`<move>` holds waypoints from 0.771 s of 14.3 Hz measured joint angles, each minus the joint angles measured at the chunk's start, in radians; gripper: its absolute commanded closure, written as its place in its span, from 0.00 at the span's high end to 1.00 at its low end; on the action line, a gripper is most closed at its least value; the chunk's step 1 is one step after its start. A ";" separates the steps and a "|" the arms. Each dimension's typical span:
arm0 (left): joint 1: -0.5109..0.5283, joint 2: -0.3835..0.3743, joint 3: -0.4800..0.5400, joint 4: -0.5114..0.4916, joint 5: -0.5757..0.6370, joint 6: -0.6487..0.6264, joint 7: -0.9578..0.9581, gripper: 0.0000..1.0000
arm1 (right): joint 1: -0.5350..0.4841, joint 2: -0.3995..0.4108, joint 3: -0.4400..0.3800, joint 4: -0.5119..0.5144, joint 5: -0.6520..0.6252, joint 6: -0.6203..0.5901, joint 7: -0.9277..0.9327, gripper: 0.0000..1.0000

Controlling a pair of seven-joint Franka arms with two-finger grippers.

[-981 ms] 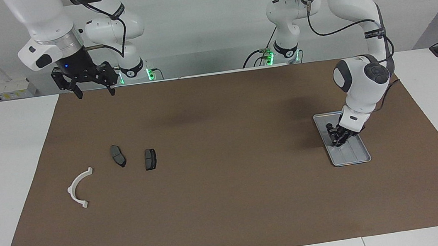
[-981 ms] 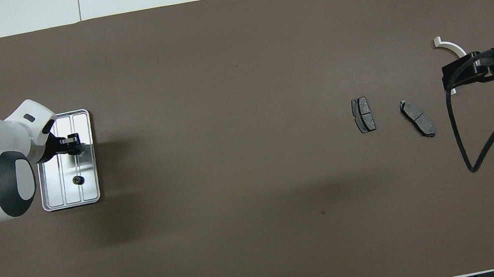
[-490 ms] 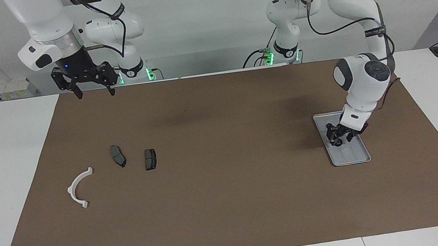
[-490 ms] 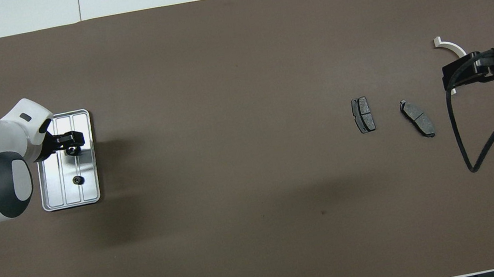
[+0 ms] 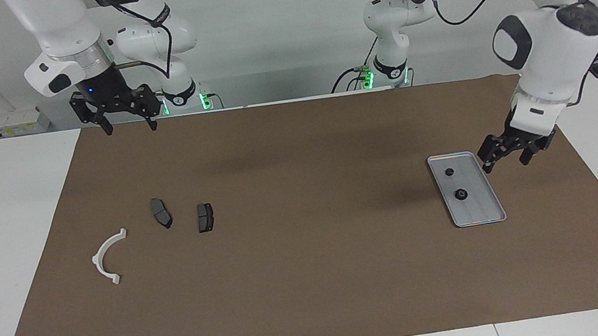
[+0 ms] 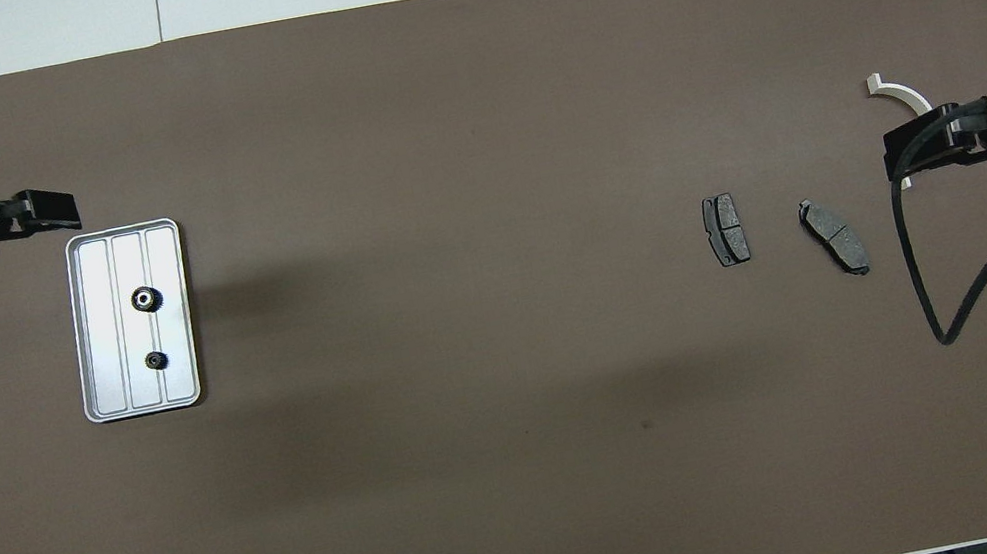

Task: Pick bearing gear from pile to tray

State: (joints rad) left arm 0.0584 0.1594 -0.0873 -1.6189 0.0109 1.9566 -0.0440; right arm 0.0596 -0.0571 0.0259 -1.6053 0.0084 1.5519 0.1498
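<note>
The counter (image 5: 9,226) is white and carries a wide brown mat (image 5: 313,280), most of it bare between the two ends where the parts lie.

The left arm (image 5: 546,40) bends down steeply from high above its end of the mat, wrist tilted, so that the left pincer (image 5: 506,158) hangs in the air just off the tray's rim, over bare mat beside the tray's end farther from the robots. Its fingers stand apart and hold nothing. The right arm (image 5: 64,42) waits, raised over the mat at its own end, about midway between front and back; the right pincer (image 5: 129,123) points down with fingers spread wide, empty and touching nothing.

The tray (image 6: 96,327) is a ridged silver rectangle lying flat, well inside the mat's border, with free mat on all sides. In it sit two small black toothed gears: the larger gear (image 6: 145,299) near the middle, the smaller gear (image 6: 156,359) closer to the robots, the two apart.

Toward the right arm's end lies the white arc bracket (image 5: 107,257), nearest the mat's edge, and two dark brake-pad plates, one plate (image 5: 161,213) beside the other plate (image 5: 205,217), none touching.
</note>
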 measured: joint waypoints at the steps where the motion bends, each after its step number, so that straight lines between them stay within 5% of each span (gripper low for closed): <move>1: 0.000 -0.034 0.000 0.017 0.000 -0.041 0.000 1.00 | 0.000 0.000 0.000 0.000 0.000 0.000 0.000 1.00; 6: -0.019 -0.176 -0.012 -0.059 0.000 -0.189 -0.032 1.00 | 0.000 0.000 0.000 0.000 0.000 0.000 0.000 1.00; 11: -0.035 -0.227 -0.006 -0.140 0.000 -0.232 -0.023 1.00 | 0.000 0.000 0.000 0.000 0.000 0.000 0.000 1.00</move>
State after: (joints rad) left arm 0.0239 -0.0676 -0.0928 -1.7589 0.0108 1.7245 -0.0667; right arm 0.0596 -0.0571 0.0259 -1.6053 0.0084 1.5519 0.1498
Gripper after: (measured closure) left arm 0.000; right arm 0.000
